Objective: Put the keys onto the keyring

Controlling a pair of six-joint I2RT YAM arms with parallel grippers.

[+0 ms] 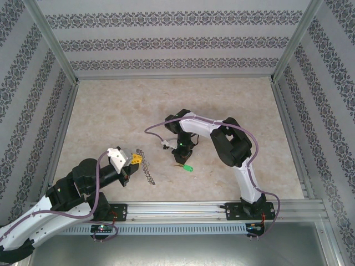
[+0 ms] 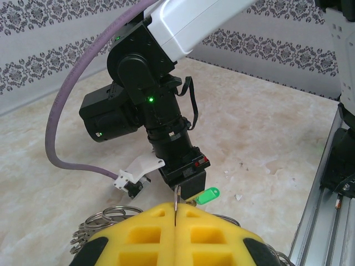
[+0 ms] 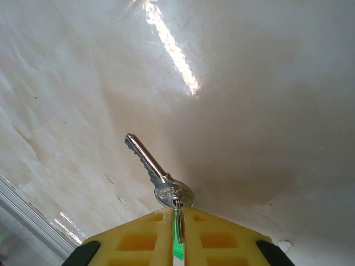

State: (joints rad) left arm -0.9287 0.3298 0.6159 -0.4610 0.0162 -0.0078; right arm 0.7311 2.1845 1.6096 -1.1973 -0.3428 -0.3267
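My left gripper [image 1: 135, 159] is shut on the keyring [image 1: 147, 169], a dark metal ring fringed with wire loops that is held up above the table, reaching toward the near edge. In the left wrist view, its yellow pads [image 2: 150, 233] pinch the ring's thin edge [image 2: 176, 200], with wire loops [image 2: 105, 215] showing at the left. My right gripper [image 1: 181, 159] points down at the table's middle. It is shut on the keys [image 3: 157, 176]: a silver key hanging from a small split ring clamped between the pads [image 3: 222, 235], beside a green tag [image 3: 177, 246]. The tag [image 1: 188, 168] pokes out near the table.
Patterned walls and aluminium frame posts [image 1: 55, 44] box in the beige table [image 1: 111, 111]. A metal rail [image 1: 183, 209] runs along the near edge. A purple cable [image 1: 158, 126] loops off the right arm. In the left wrist view the right gripper [image 2: 189, 187] hangs close beyond my left pads.
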